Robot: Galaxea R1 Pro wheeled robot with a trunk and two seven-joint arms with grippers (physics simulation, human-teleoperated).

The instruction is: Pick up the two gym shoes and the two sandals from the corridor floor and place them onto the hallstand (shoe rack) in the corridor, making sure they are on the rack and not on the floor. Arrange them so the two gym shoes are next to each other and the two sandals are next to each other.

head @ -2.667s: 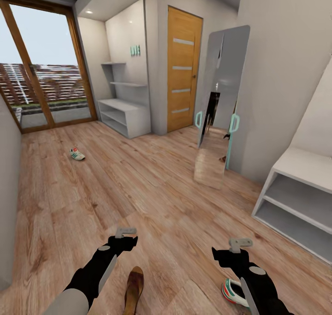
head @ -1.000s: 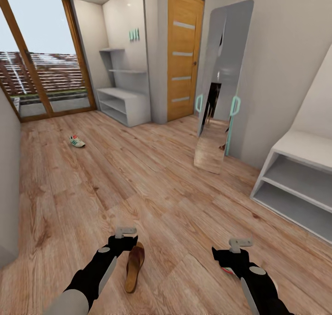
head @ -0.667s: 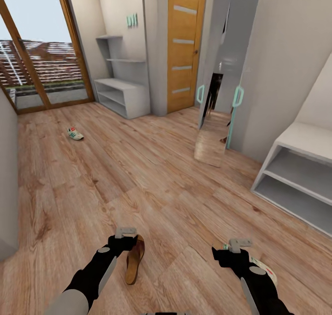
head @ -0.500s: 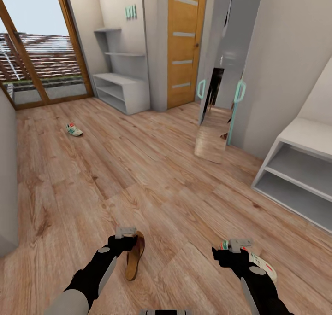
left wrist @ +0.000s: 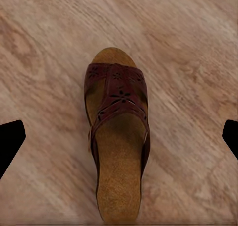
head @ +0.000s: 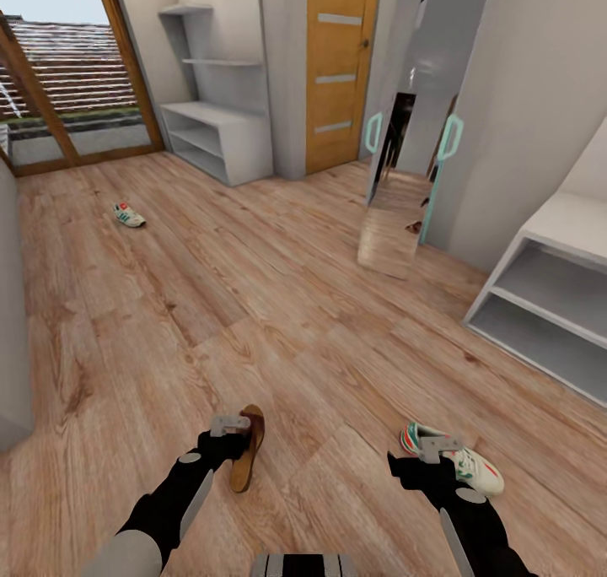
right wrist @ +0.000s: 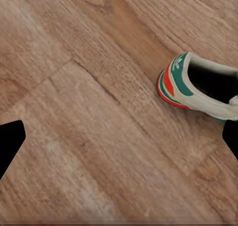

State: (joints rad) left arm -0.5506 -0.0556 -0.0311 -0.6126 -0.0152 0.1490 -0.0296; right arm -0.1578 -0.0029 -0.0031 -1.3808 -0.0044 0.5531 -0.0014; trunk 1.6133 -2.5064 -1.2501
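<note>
One dark brown sandal (head: pixel 247 459) lies on the wood-plank corridor floor (head: pixel 278 324), just right of my left gripper (head: pixel 229 429). In the left wrist view the sandal (left wrist: pixel 118 137) sits straight below the open fingers (left wrist: pixel 10 142), untouched. A white gym shoe (head: pixel 459 461) with green stripes lies beside my right gripper (head: pixel 438 449); its red-and-green heel (right wrist: pixel 198 84) shows off to one side of the open fingers (right wrist: pixel 10 141). The other gym shoe (head: pixel 128 215) lies far off at the left. The hallstand (head: pixel 217 134) stands against the back wall. The second sandal is out of view.
A plain white two-shelf bench (head: pixel 552 294) stands along the right wall. A leaning mirror (head: pixel 405 138) with teal handles and an orange door (head: pixel 337 71) are at the back right. A glazed door (head: pixel 67 79) fills the back left; a grey wall (head: pixel 10 324) edges the left.
The camera has moved forward and tipped down, so the sandal and the near gym shoe show further up the picture. Both arms keep the same pose, fingers open.
</note>
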